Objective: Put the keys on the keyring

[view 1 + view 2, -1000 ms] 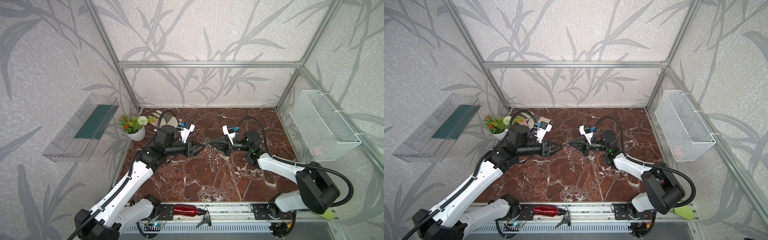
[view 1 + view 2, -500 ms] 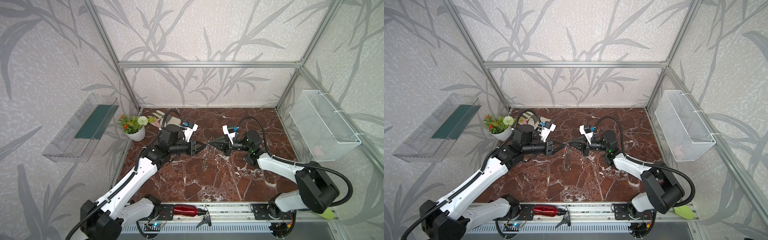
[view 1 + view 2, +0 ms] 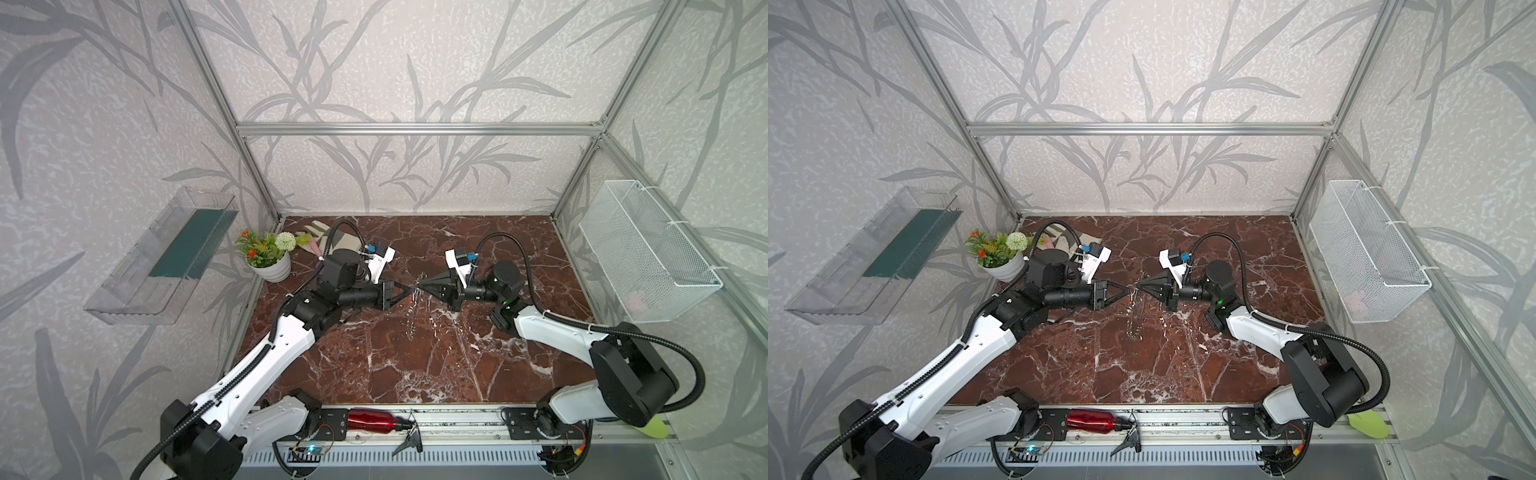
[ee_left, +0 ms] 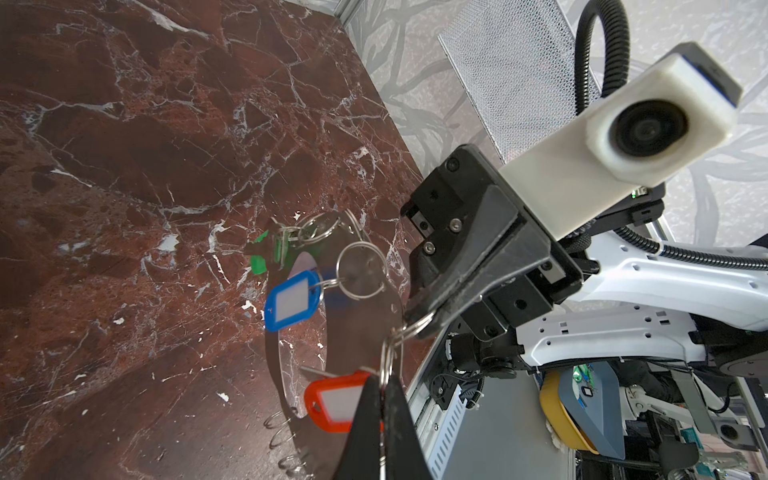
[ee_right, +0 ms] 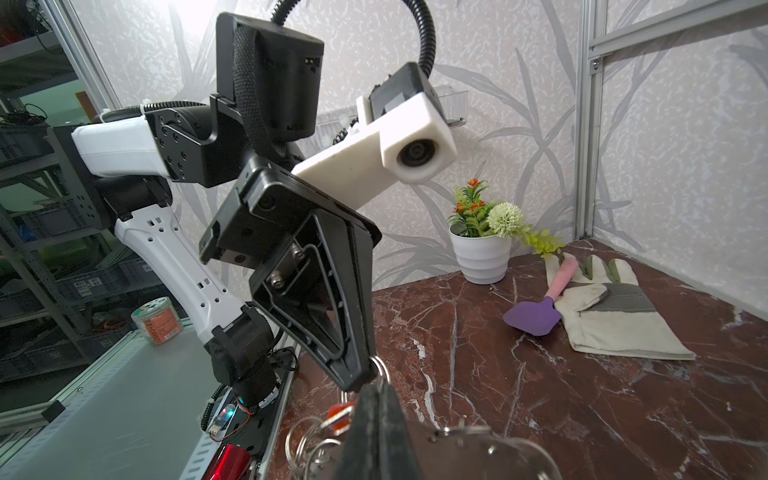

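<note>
Writing is seen only on the orange label of a small clear jar (image 5: 158,321) well behind the left gripper (image 4: 382,376), and it is too blurred to be read. The white inserts of the coloured tags are blank. The keyring (image 4: 372,313), a flat grey crescent plate with an oval hole and small split rings along its curved edge, is hung just below the two meeting gripper tips. The left gripper is fully closed on a silvery split ring (image 4: 390,351), with the red-orange-tagged key (image 4: 332,405) just beside its fingertips. The right gripper (image 4: 420,319), tip to tip with the left, is clamped tight on a linked ring at the keyring's edge. A blue-tagged key (image 4: 293,305) and a green-tagged key (image 4: 259,262) are hung farther from both grippers.
</note>
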You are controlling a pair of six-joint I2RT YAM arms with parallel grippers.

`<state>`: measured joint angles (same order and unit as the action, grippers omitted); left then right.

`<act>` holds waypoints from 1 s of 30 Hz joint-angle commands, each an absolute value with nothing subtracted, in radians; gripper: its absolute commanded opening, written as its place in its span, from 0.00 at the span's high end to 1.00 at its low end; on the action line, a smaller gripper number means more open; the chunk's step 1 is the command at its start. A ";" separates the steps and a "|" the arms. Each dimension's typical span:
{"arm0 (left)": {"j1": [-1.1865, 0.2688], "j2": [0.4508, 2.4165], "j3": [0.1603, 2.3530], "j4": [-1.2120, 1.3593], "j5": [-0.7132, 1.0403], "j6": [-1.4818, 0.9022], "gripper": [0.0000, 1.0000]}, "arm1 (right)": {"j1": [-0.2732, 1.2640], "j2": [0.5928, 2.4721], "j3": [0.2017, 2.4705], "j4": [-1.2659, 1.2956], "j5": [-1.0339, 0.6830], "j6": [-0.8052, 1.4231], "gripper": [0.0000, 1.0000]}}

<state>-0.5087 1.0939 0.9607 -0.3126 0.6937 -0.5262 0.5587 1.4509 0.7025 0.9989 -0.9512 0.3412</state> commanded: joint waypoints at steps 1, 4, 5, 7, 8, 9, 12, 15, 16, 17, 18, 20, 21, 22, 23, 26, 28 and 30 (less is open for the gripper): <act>-0.509 1.142 0.978 -0.348 0.735 -0.549 1.00 | 0.569 1.454 0.719 1.171 -0.957 0.384 1.00; -0.508 1.187 0.992 -0.295 0.783 -0.599 1.00 | 0.579 1.473 0.719 1.223 -0.960 0.404 1.00; -0.508 1.206 1.004 -0.284 0.807 -0.605 1.00 | 0.582 1.477 0.717 1.244 -0.959 0.414 1.00; -0.509 1.231 1.024 -0.283 0.833 -0.603 1.00 | 0.584 1.487 0.719 1.281 -0.959 0.437 1.00; -0.509 1.235 1.026 -0.271 0.841 -0.603 1.00 | 0.584 1.493 0.719 1.296 -0.961 0.447 1.00; -0.509 1.233 1.024 -0.253 0.850 -0.608 1.00 | 0.586 1.497 0.720 1.305 -0.963 0.455 1.00; -0.510 1.246 1.011 -0.185 0.888 -0.641 1.00 | 0.588 1.516 0.719 1.357 -0.965 0.491 1.00; -0.510 1.256 1.014 -0.165 0.878 -0.642 1.00 | 0.589 1.535 0.722 1.395 -0.971 0.520 1.00; -0.508 1.256 1.012 -0.154 0.868 -0.646 1.00 | 0.590 1.536 0.720 1.397 -0.969 0.520 1.00; -0.509 1.256 1.010 -0.142 0.858 -0.652 0.98 | 0.591 1.534 0.718 1.397 -0.969 0.520 1.00; -0.508 1.258 1.009 -0.125 0.847 -0.665 0.98 | 0.592 1.534 0.717 1.396 -0.972 0.521 1.00; -0.508 1.262 1.005 -0.088 0.838 -0.689 0.98 | 0.592 1.532 0.715 1.392 -0.976 0.519 1.00; -0.509 1.261 1.006 -0.082 0.826 -0.693 0.98 | 0.591 1.530 0.712 1.388 -0.975 0.517 1.00; -0.508 1.262 1.009 -0.086 0.802 -0.693 0.99 | 0.592 1.529 0.710 1.388 -0.975 0.518 1.00; -0.508 1.260 1.011 -0.088 0.786 -0.696 1.00 | 0.591 1.531 0.708 1.389 -0.976 0.520 1.00; -0.509 1.268 1.008 -0.040 0.765 -0.739 0.99 | 0.593 1.538 0.707 1.401 -0.979 0.530 1.00; -0.510 1.277 1.008 -0.011 0.757 -0.761 0.99 | 0.592 1.543 0.711 1.407 -0.982 0.535 1.00; -0.510 1.283 1.017 -0.017 0.750 -0.757 0.90 | 0.592 1.545 0.711 1.407 -0.982 0.535 1.00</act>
<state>-0.4942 1.2495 0.9993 -0.1333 0.8127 -0.7136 0.5419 1.5452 0.7017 1.2953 -0.8806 0.5171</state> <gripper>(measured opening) 0.072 0.048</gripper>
